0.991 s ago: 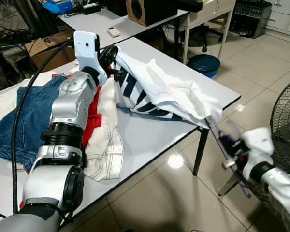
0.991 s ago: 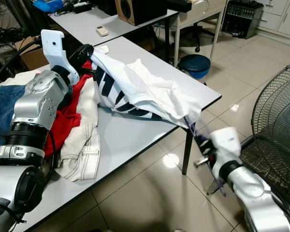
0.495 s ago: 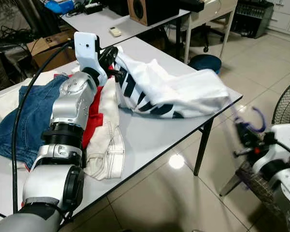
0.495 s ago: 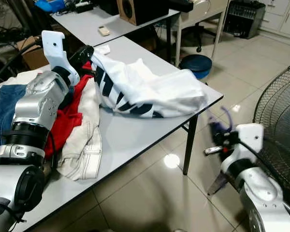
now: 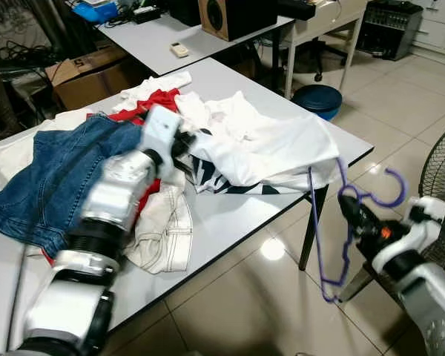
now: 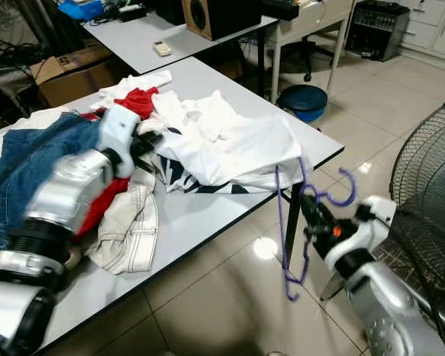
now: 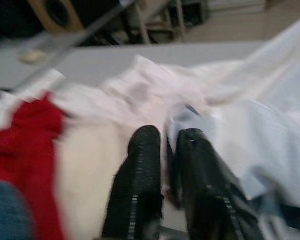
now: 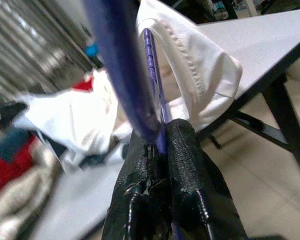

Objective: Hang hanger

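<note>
Hanger point(image 5: 340, 222) first: a thin purple one, clear of the table point(image 5: 230, 215) and out past its near corner, hanging in the air over the tiled floor point(image 5: 237, 304). The right gripper point(image 5: 354, 216) has its two black fingers pressed together on the wire just under the hook, which curls up and away to the robot's right, while the long frame dangles almost straight down below the grip. In the right wrist view the purple wire runs up from between the shut fingers point(image 8: 190, 165), with the white shirt point(image 8: 200, 65) draped over the table edge behind it.

That shirt point(image 5: 267, 148) lies on the table, its edge draped over the corner and touching the hanger. The left gripper point(image 5: 179, 144) is over the clothes pile beside the jeans point(image 5: 52, 178) and the red garment point(image 5: 144, 104); its fingers sit nearly together at the edge of the white cloth, though the blur leaves it unclear whether they pinch any of it.

The coming move turns on the shirt — the left arm reaches for it while the right holds the hanger in its edge.
</note>
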`<state>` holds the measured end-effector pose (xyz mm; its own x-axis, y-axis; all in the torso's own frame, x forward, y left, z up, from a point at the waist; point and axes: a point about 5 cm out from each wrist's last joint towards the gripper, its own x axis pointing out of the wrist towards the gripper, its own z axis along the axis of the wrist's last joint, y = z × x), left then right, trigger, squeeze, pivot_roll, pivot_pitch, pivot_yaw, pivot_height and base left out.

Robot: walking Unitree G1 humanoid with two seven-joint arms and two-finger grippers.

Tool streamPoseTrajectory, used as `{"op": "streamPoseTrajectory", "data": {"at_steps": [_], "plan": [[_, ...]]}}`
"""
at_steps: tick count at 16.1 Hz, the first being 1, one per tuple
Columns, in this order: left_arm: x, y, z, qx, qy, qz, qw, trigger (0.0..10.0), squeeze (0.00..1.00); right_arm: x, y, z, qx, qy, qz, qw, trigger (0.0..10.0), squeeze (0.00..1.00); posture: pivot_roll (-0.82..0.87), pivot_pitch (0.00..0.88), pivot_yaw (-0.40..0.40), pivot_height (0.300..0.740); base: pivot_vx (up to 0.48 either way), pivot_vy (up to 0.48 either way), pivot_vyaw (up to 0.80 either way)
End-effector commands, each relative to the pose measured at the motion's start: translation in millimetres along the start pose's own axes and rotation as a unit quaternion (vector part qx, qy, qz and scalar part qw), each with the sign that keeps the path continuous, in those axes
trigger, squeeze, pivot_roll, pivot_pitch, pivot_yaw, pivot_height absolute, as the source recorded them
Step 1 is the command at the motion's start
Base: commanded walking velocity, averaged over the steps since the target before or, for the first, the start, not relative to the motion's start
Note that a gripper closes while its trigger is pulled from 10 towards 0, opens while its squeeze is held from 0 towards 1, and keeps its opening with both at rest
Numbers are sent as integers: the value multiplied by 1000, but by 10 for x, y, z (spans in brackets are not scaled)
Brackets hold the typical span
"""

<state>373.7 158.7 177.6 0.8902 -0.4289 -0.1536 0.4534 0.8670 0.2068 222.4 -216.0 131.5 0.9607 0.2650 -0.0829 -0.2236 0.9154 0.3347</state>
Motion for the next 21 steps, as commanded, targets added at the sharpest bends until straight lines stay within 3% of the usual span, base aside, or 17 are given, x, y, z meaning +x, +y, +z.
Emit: {"op": "streamPoseTrajectory", "data": {"at_steps": [1, 4, 5, 6, 7, 8, 9, 10, 11, 13, 16, 19, 21], "plan": [[-70, 186, 137, 14, -16, 29, 999, 10000, 1000, 18, -35, 57, 41, -17, -7, 999, 10000, 0, -153, 0, 157, 740, 0, 0, 0], [-108, 242, 241, 19, -36, 24, 999, 10000, 1000, 34, -51, 72, 76, -22, -5, 997, 10000, 0, -147, 0, 154, 740, 0, 0, 0], [-109, 120, 372, -5, -81, -23, 996, 10000, 1000, 34, -59, 39, 75, -7, -4, 997, 10000, 0, -148, 0, 153, 740, 0, 0, 0], [-117, -5, 447, -4, -105, -69, 992, 10000, 1000, 35, -59, 24, 75, -1, -3, 997, 10000, 0, -148, 0, 153, 740, 0, 0, 0], [-148, -292, 507, 30, -126, -167, 977, 10000, 0, 39, -54, 17, 79, 4, -2, 997, 10000, 0, -146, 0, 151, 740, 0, 0, 0], [-154, -641, 407, 81, -104, -257, 957, 10000, 0, 47, -45, 31, 84, 4, 0, 996, 10000, 0, -147, 2, 151, 740, 0, 0, 0], [-143, -867, 270, 109, -81, -305, 943, 10000, 0, 54, -38, 43, 85, 4, 2, 996, 10000, 0, -150, 2, 151, 740, 0, 0, 0], [-94, -1062, 105, 109, -60, -331, 936, 10000, 0, 62, -32, 55, 86, 3, 4, 996, 10000, 0, -154, 5, 152, 740, 0, 0, 0], [-38, -1154, -4, 124, -45, -326, 936, 10000, 0, 65, -28, 64, 85, 2, 5, 996, 10000, 0, -156, 5, 154, 740, 0, 0, 0], [40, -1209, -125, 172, -27, -298, 938, 10000, 0, 69, -23, 75, 85, 1, 7, 996, 10000, 0, -157, 5, 155, 740, 0, 0, 0], [177, -1174, -206, 230, -36, -198, 952, 10000, 0, 60, 10, 74, 86, 2, 13, 996, 10000, 0, -163, 6, 163, 740, 0, 0, 0], [242, -1177, -283, 265, -52, -164, 949, 10000, 0, 58, 33, 65, 87, 3, 16, 996, 10000, 0, -163, 9, 162, 740, 0, 0, 0], [271, -1234, -355, 281, -45, -173, 943, 10000, 0, 66, 33, 65, 87, 5, 16, 996, 10000, 0, -165, 11, 162, 740, 0, 0, 0]]}}
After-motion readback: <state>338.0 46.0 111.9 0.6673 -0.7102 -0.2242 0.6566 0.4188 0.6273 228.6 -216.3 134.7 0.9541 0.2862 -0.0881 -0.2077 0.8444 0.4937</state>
